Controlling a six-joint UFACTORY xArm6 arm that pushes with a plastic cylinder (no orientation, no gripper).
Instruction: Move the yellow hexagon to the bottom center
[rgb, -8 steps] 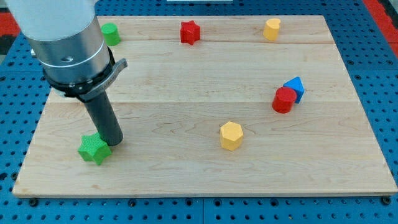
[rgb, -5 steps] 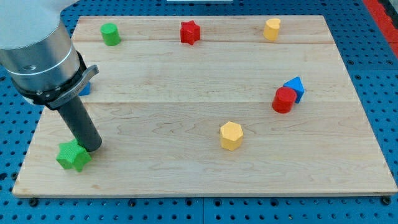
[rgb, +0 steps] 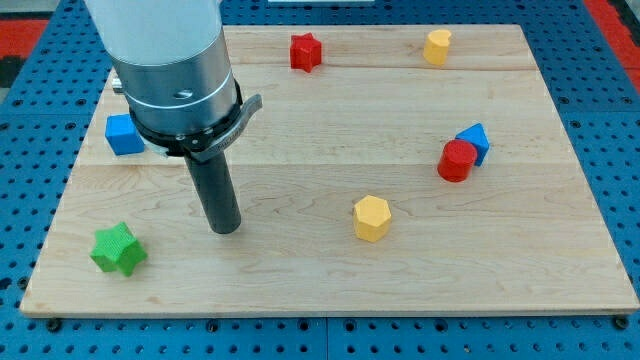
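The yellow hexagon (rgb: 371, 218) lies on the wooden board (rgb: 330, 270), a little right of centre and below the middle. My tip (rgb: 226, 228) rests on the board well to the hexagon's left, at about the same height in the view. It touches no block. A green star (rgb: 118, 249) lies to the tip's lower left, near the board's bottom-left corner.
A blue cube (rgb: 124, 134) sits at the left edge. A red star (rgb: 305, 51) and a second yellow block (rgb: 437, 46) lie along the top. A red cylinder (rgb: 456, 160) touches a blue triangular block (rgb: 474, 142) at the right. The arm body hides the top-left corner.
My tip pushed the green star left toward the bottom-left corner, then pulled away to the right. The arm now covers the green cylinder at the top left and uncovers the blue cube.
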